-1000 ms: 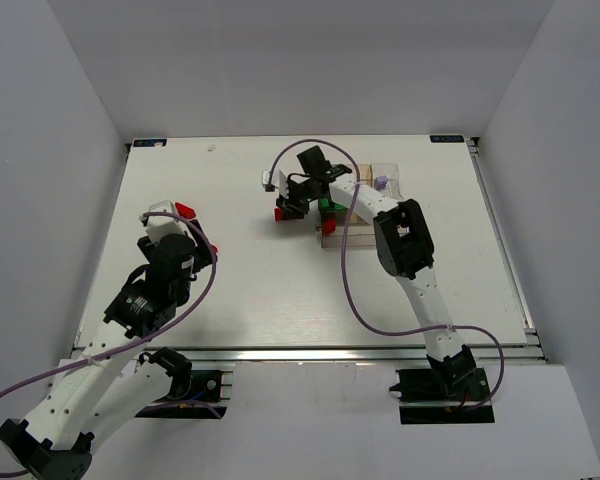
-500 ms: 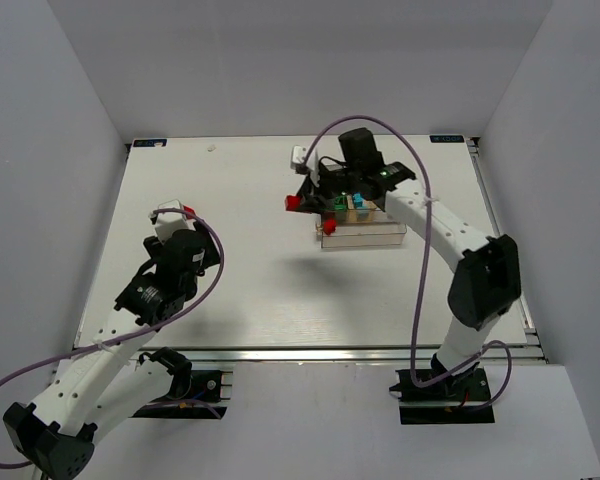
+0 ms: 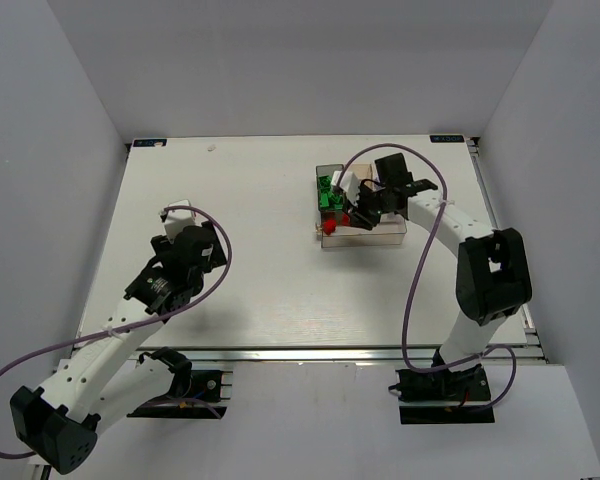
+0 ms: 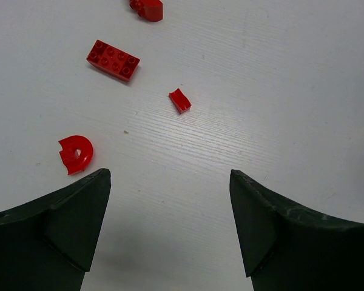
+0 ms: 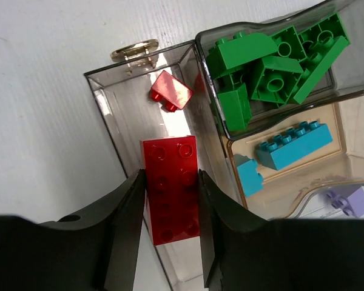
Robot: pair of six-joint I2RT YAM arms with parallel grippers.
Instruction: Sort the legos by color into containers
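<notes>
right pincer [image 5: 170, 182] grips red brick [image 5: 170, 200] (left pincer [image 4: 168, 182] wide open)

containers tray [image 5: 127, 115]: clear, tabletop 1 o'clock
green legos [image 5: 273, 60]: piled, smoky compartment
cyan legos [image 5: 294, 145]: two, tan compartment
small red lego [image 5: 171, 91]: long compartment
long red brick [image 5: 170, 188]: gripped above it
loose red legos [image 4: 113, 60]: four, tabletop 9 o'clock

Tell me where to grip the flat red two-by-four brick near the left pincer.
Take the red brick across its narrow width, a jaw on each long side, from above. It lies flat, studs up, skewed on the table, so turn the left pincer to match.
</notes>
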